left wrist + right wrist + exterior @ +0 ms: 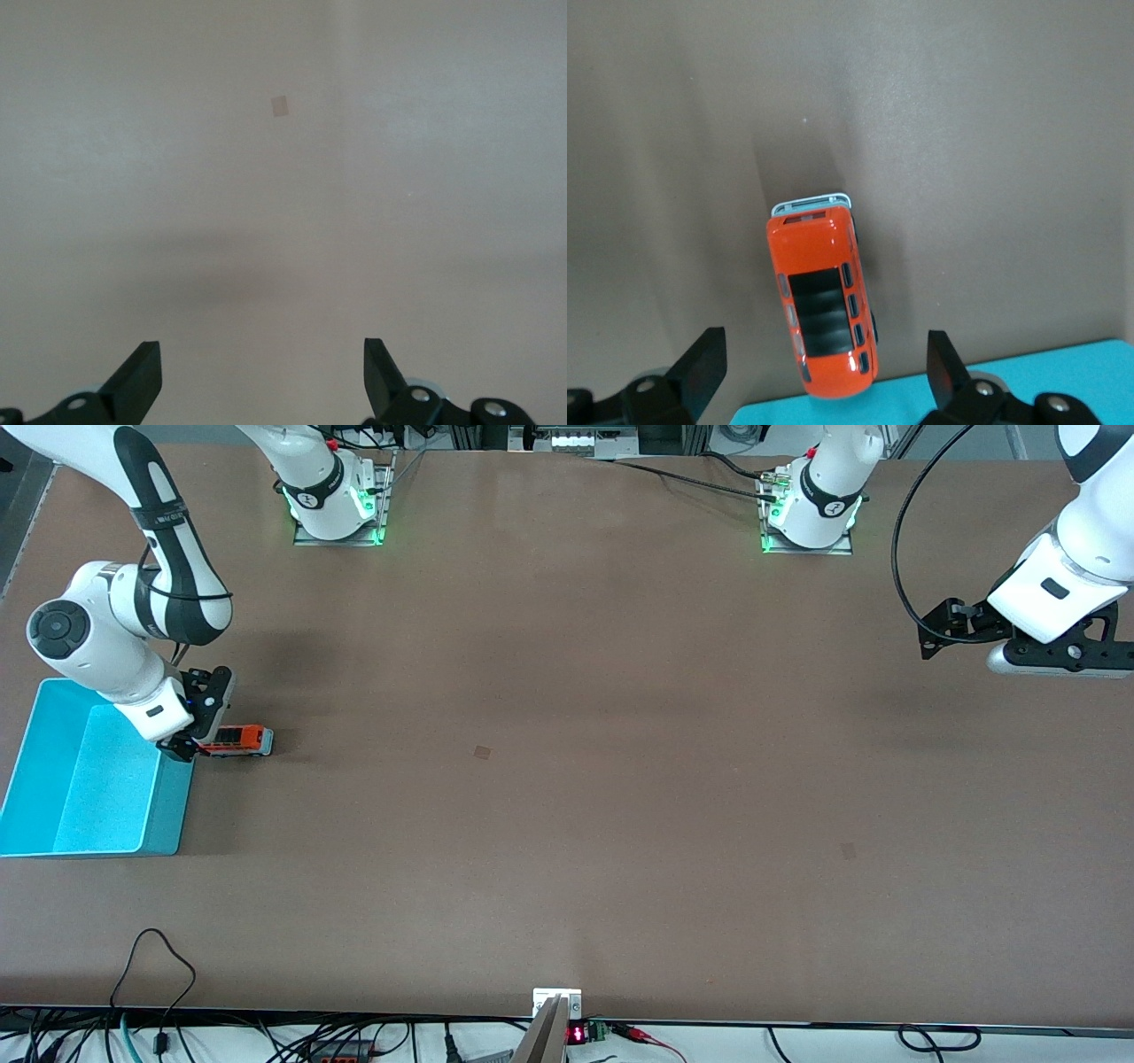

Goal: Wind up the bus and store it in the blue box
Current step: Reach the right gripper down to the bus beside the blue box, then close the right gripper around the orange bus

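The small orange bus [237,740] with a black roof panel stands on the brown table, right beside the blue box [40,762] on the side toward the left arm's end. My right gripper [205,724] hangs low over the bus end next to the box wall. In the right wrist view the bus [822,305] lies lengthwise between my open fingers [700,359], which do not touch it; my right gripper [824,372] is empty, and the box rim [1045,367] shows as a cyan strip. My left gripper [930,631] waits open and empty over the left arm's end of the table, also in its wrist view [262,372].
The blue box holds nothing that I can see. A small tan patch [482,752] lies mid-table, also in the left wrist view [280,106]; another patch [849,850] lies nearer the front camera. Cables run along the table's front edge [159,965].
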{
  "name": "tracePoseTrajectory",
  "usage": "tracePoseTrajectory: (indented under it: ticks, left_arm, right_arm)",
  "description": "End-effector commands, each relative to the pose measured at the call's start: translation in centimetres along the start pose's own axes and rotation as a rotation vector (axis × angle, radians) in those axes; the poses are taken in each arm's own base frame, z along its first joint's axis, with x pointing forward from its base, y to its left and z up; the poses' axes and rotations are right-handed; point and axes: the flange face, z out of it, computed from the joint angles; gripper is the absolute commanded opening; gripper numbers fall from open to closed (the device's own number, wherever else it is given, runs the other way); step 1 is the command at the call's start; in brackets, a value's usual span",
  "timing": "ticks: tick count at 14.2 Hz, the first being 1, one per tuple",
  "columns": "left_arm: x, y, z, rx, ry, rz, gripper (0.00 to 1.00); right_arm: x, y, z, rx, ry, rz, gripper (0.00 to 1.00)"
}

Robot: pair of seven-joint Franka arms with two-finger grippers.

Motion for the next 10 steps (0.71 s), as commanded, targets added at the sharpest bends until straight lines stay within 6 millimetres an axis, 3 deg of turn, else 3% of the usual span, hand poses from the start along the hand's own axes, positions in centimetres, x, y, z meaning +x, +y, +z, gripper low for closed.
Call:
tracePoseTrajectory:
  ticks: [1,6,10]
  left_arm:
    - [0.0,0.4,-0.6,-0.006,0.014,-0.008,1.00]
    - [0.4,0.6,-0.2,-0.007,0.012,-0.003,1.00]
    - [0.9,0.6,-0.7,-0.008,0.020,-0.002,1.00]
  right_arm:
    - [0.7,0.1,0.8,-0.013,0.003,-0.041,1.00]
    - [1.2,-0.3,3.7,0.014,0.010,-0.048,1.00]
    - [0.3,-0.6,5.3,0.031,0.012,-0.030,1.00]
